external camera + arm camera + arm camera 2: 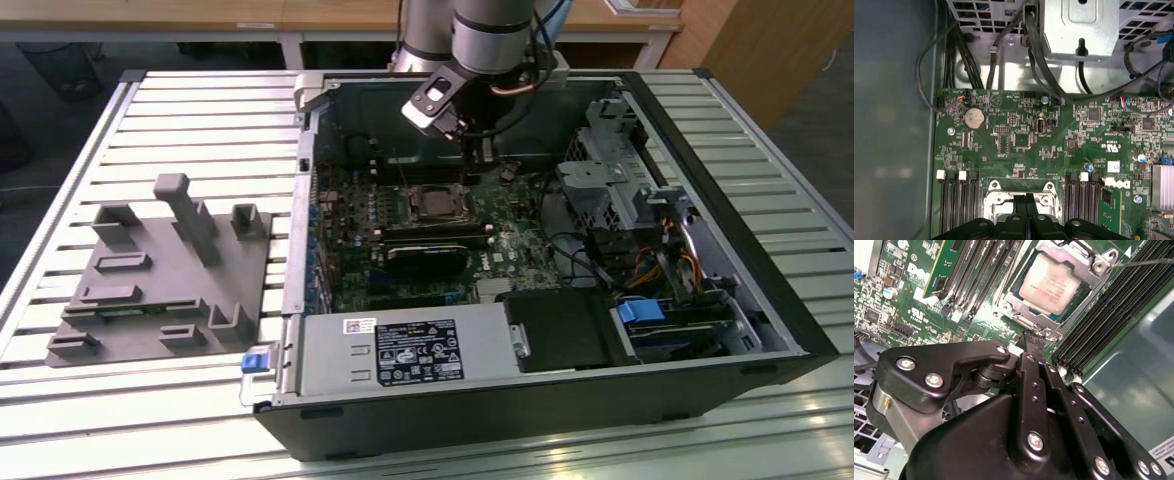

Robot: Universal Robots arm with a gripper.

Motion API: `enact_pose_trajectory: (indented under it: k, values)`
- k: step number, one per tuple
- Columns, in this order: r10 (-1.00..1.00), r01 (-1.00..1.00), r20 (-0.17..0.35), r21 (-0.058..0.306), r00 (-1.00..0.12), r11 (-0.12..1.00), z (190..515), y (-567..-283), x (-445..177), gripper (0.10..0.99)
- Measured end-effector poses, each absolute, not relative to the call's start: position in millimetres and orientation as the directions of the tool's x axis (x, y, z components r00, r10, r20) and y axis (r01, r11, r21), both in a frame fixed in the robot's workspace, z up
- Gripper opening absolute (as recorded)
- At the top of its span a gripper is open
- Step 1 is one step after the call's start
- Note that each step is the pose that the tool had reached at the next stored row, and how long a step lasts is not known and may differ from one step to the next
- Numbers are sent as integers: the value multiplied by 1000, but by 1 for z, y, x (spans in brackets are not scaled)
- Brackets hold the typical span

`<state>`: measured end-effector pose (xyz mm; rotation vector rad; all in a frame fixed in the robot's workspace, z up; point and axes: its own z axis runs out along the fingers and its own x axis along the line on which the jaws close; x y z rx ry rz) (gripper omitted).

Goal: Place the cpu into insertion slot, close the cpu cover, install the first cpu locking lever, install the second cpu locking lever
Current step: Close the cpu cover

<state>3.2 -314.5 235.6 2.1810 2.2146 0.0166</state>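
Hand (1032,337): fingers pressed together, nothing gripped, tips just beside insertion slot (1015,290) rim. Cpu (1054,282) seated inside insertion slot, cpu cover (1085,290) lying over it. Thin lever rod (1149,262) extends from slot corner. Memory slots (1104,315) flank slot.

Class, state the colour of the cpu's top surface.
Pale silvery-grey metal; the cpu shows best in the second wrist view.
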Motion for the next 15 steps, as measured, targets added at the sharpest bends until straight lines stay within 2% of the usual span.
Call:
enact_pose_trajectory:
  k: [15]
  values:
    - [1000, 999, -16, 31, -15, 16, 235, -315, -5, 106]
